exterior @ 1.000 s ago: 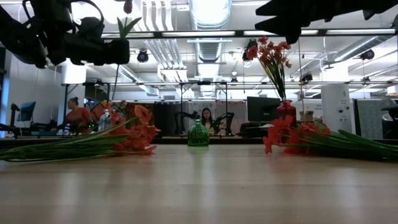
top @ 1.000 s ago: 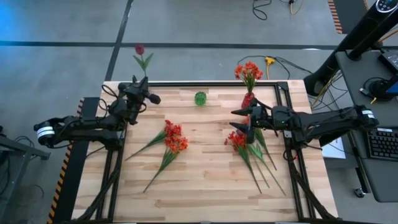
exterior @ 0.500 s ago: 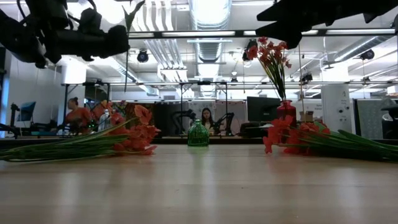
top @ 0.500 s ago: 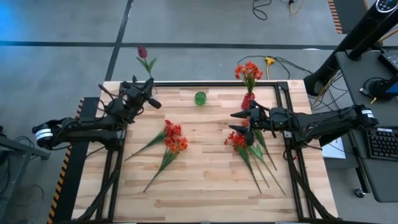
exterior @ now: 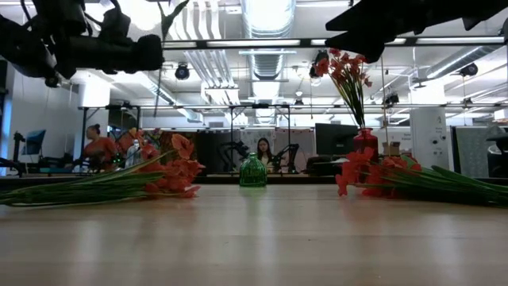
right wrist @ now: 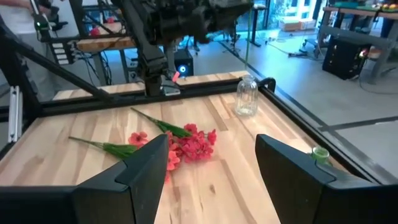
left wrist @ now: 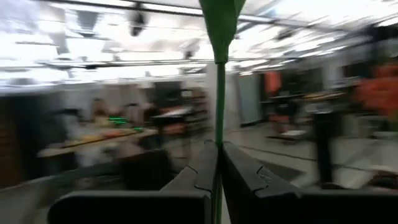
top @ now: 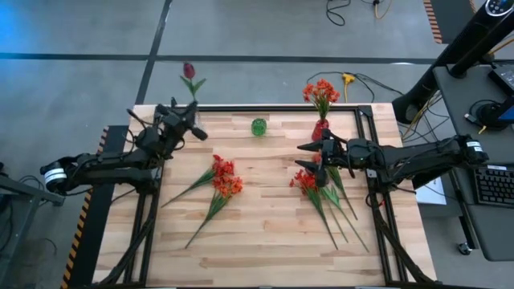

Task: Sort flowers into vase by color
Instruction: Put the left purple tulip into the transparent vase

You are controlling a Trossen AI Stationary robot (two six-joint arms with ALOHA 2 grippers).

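The left tool (top: pixel 186 122) is clenched on the thin stem of a maroon tulip (top: pixel 189 71), held upright above the counter's (top: pixel 265 233) far left corner. The right tool (top: pixel 307 157) hangs released over the red flowers (top: pixel 306 181). A long stem in a narrow pinch may swivel or slip — missing the clear vase (right wrist: pixel 246 96).

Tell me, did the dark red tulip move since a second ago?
Yes. The maroon tulip, held by the left gripper, shifted right and back toward the table's far edge.
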